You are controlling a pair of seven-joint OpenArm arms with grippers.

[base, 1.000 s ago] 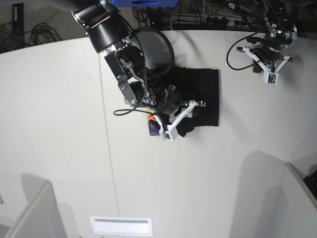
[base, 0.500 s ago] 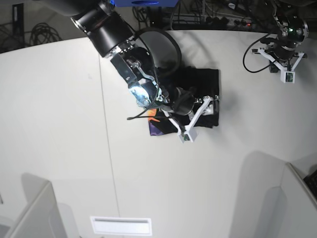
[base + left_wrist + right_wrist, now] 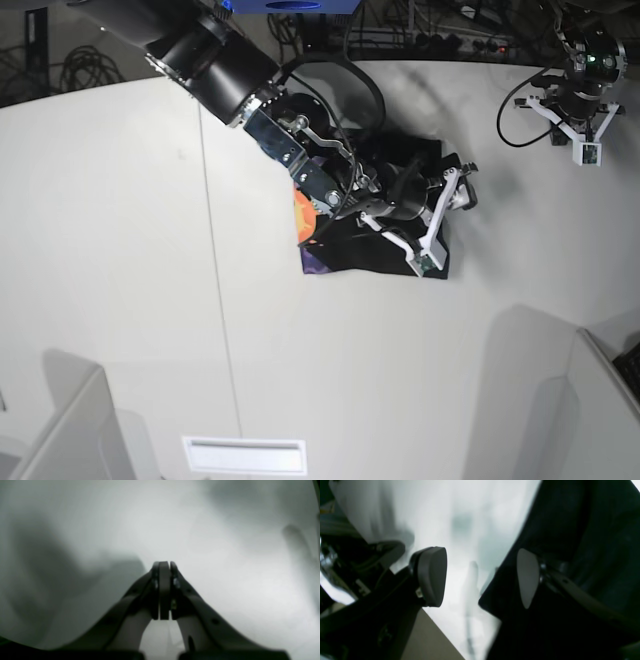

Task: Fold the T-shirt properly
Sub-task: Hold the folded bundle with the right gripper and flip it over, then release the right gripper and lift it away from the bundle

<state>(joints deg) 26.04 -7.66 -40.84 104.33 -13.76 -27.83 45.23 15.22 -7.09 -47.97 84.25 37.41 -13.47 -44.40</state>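
The black T-shirt (image 3: 375,258) lies folded at the table's middle, with orange print (image 3: 302,212) and purple print (image 3: 314,262) showing at its left edge. My right gripper (image 3: 452,195) hangs over the shirt's right edge. In the right wrist view this gripper (image 3: 480,577) is open and holds nothing, with black cloth (image 3: 582,530) behind its right finger (image 3: 527,578) and white table under the left finger. My left gripper (image 3: 583,135) is at the far right corner, away from the shirt. In the left wrist view it (image 3: 164,567) is shut and empty above bare table.
The white table (image 3: 120,250) has a seam line running down its left part. Cables (image 3: 330,75) trail from the right arm over the shirt's back edge. Grey partitions stand at the lower left (image 3: 70,430) and lower right (image 3: 590,400).
My right arm has swept rightward across the shirt to its right edge. More orange print now shows at the left. The left arm moved right toward the table's corner, then stopped.
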